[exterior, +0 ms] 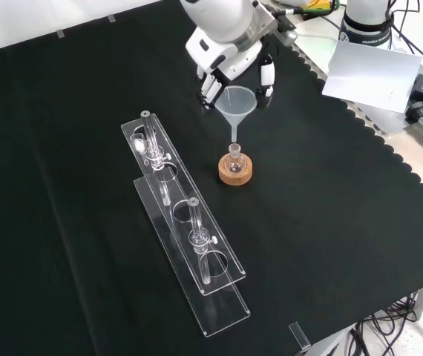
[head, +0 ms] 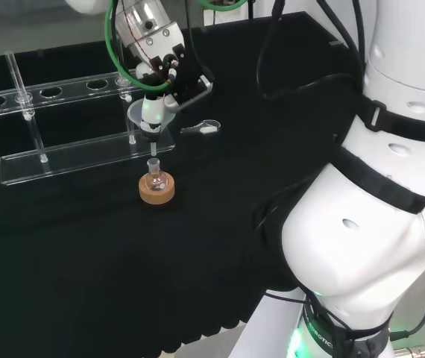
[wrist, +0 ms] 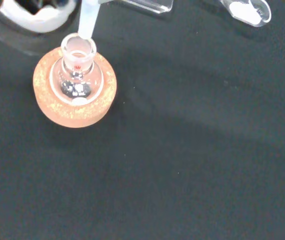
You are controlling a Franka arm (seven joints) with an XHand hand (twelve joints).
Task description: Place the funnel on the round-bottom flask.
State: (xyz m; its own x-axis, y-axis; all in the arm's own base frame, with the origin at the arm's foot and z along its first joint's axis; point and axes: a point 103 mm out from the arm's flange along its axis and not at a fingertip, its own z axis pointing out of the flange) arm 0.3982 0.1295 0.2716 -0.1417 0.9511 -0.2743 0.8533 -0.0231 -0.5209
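A small clear round-bottom flask [head: 153, 177] [exterior: 234, 158] [wrist: 77, 75] stands upright in a cork ring [head: 157, 192] [exterior: 237, 173] [wrist: 75, 109] on the black cloth. The hand [head: 169, 71] [exterior: 230, 61] hangs above it, shut on the rim of a clear plastic funnel [head: 145, 119] [exterior: 236, 104]. The funnel is upright with its stem [wrist: 88, 21] pointing down. In the front view the stem's tip sits just over the flask's mouth with a small gap. In the wrist view the tip lies at the edge of the flask's neck.
A long clear acrylic rack [head: 86, 153] [exterior: 189, 245] with tubes in it lies beside the flask, to its left in the front view. A small clear scoop-like piece [head: 202, 128] [wrist: 246, 10] lies on the cloth near the hand. The cloth's scalloped edge [exterior: 389, 156] runs along the right in the front view.
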